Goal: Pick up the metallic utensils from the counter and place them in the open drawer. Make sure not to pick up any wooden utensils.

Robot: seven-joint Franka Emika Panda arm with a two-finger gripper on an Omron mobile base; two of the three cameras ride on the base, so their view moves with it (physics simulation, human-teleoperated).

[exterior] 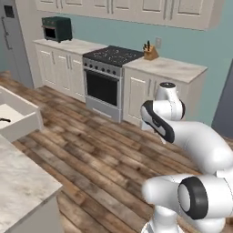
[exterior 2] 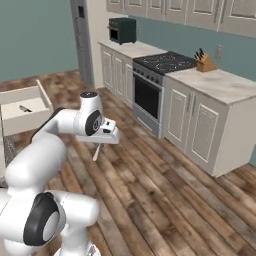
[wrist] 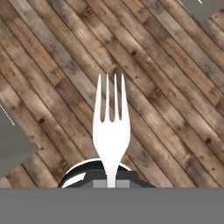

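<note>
The gripper (exterior 2: 102, 141) carries the fork (wrist: 111, 127) with its fingers clamped on the neck, just behind the head. The tines point away from the hand, over the wooden floor (wrist: 166, 87). In the right base view the fork shows as a thin pale sliver hanging below the hand. This neck grip leaves the tines free, which should suit a lengthwise release into a shallow box.

The drawer (exterior 2: 17, 97) stands open, well apart from the gripper. A knife (exterior 2: 25, 108) with a dark handle already lies inside it. The worktop (exterior: 20, 182) corner in the left base view appears bare. Judged from this, the fork is the remaining metallic item to deliver.
</note>
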